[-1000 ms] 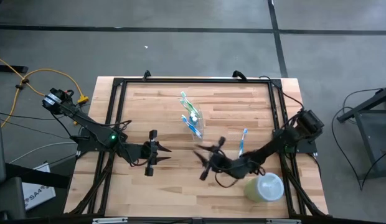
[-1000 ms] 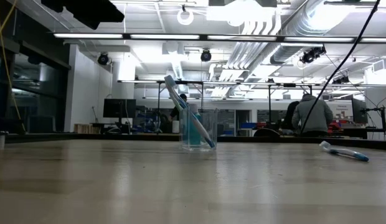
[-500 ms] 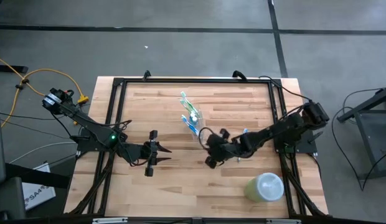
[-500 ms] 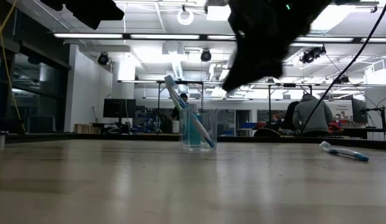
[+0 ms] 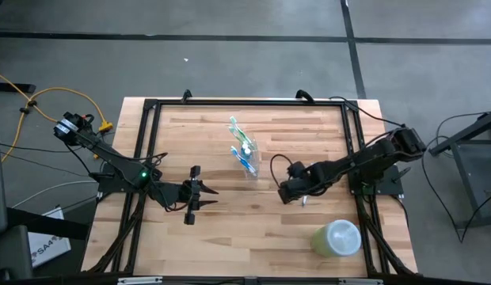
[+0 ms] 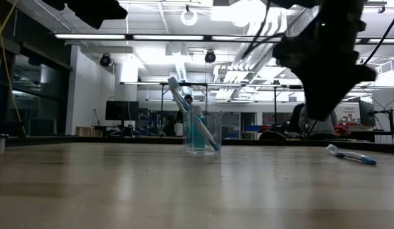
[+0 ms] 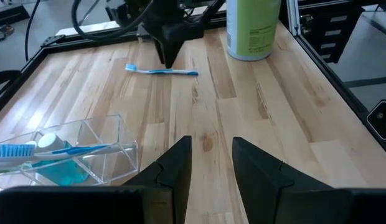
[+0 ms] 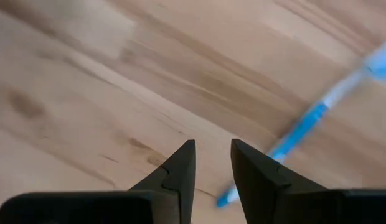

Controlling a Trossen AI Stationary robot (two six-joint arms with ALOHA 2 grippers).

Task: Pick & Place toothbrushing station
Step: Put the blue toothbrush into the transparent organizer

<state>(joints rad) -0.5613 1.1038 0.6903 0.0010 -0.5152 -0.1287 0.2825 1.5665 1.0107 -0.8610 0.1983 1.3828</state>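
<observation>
The toothbrushing station's clear cup (image 5: 249, 161) stands on its base at mid-table and holds blue and green toothbrushes with a small tube (image 7: 48, 142). One blue-and-white toothbrush (image 7: 162, 71) lies flat on the wood to the cup's right. My right gripper (image 5: 287, 192) hangs over that brush, pointing down and open. In its wrist view (image 8: 213, 163) the brush (image 8: 305, 127) lies just beside the fingers, untouched. My left gripper (image 5: 207, 195) waits open to the cup's near left, nothing between its fingers (image 7: 211, 162).
A tall pale green round container (image 5: 338, 237) stands near the table's near right corner. A black frame (image 5: 150, 107) runs round the table's edges. Bare wood lies between the cup and the near edge. A person (image 6: 318, 121) sits in the room behind.
My right gripper has swung from beside the green container toward the table's right and far side, sinking over the loose toothbrush. It has rolled and tipped from nearly level to pointing down. The toothbrush and the cup have stayed where they were.
</observation>
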